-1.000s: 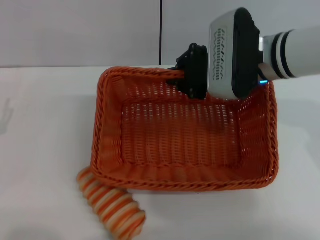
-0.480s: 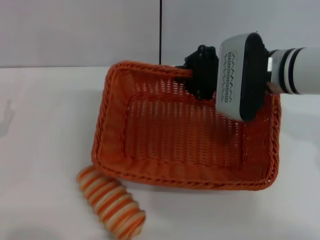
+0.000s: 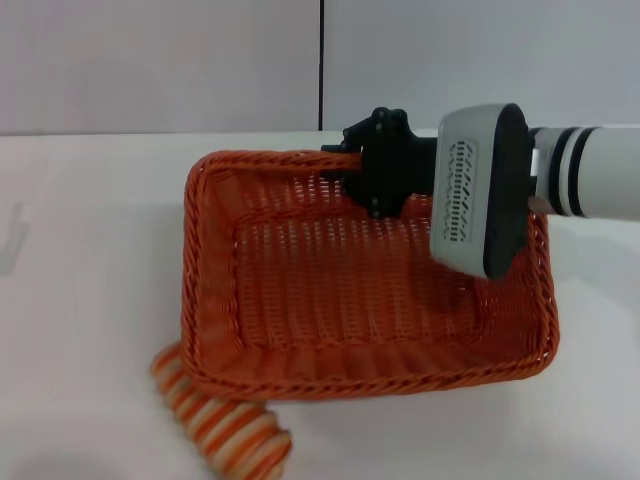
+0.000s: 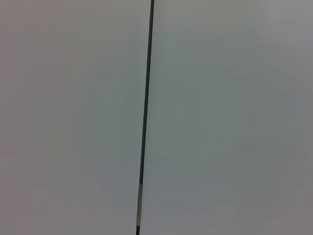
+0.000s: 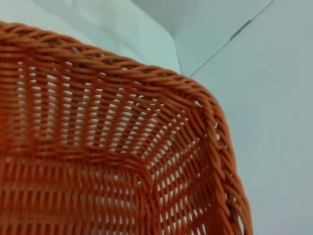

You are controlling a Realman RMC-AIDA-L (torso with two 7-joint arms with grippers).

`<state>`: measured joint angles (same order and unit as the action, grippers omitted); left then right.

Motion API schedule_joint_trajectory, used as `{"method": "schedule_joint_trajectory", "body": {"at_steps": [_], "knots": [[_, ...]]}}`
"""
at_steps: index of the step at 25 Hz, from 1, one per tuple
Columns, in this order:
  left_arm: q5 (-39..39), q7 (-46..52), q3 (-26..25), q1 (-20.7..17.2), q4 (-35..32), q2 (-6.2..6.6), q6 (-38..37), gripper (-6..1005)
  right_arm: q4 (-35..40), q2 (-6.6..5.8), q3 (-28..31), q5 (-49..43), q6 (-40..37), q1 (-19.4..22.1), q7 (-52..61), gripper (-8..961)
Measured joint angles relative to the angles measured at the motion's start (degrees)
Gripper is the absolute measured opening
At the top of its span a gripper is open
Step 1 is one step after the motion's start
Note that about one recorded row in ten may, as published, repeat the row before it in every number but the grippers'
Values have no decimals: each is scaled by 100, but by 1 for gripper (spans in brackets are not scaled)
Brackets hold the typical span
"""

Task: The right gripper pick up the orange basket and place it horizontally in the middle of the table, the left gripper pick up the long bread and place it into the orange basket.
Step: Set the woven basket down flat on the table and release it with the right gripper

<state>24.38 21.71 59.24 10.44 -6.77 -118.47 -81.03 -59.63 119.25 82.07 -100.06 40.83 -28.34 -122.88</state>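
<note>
The orange basket point(image 3: 350, 290) hangs tilted over the middle of the white table point(image 3: 80, 260) in the head view. My right gripper point(image 3: 352, 160) is shut on the basket's far rim, its white-and-grey housing reaching in from the right. The basket's inner corner point(image 5: 122, 147) fills the right wrist view. The striped long bread point(image 3: 225, 430) lies at the table's front left, and the basket's near left corner covers its far end. My left gripper is out of view; its wrist camera shows only the grey wall.
The grey wall point(image 3: 160, 60) with a dark vertical seam point(image 3: 321, 60) stands behind the table. Bare tabletop lies to the left of the basket and to its front right.
The basket, held by my right gripper, has swung and shifted left and toward the front. Its near left corner now overlaps the bread.
</note>
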Motion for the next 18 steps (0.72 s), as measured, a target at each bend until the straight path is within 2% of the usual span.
{"method": "schedule_joint_trajectory", "body": {"at_steps": [5,18], "knots": [[18,0,0,15,0,0,11,765,96,-11,29,525,-26,78,-315,244],[30,0,0,56,0,9,-2,764,78,-3,44,849,-44,185,-438,526]]}}
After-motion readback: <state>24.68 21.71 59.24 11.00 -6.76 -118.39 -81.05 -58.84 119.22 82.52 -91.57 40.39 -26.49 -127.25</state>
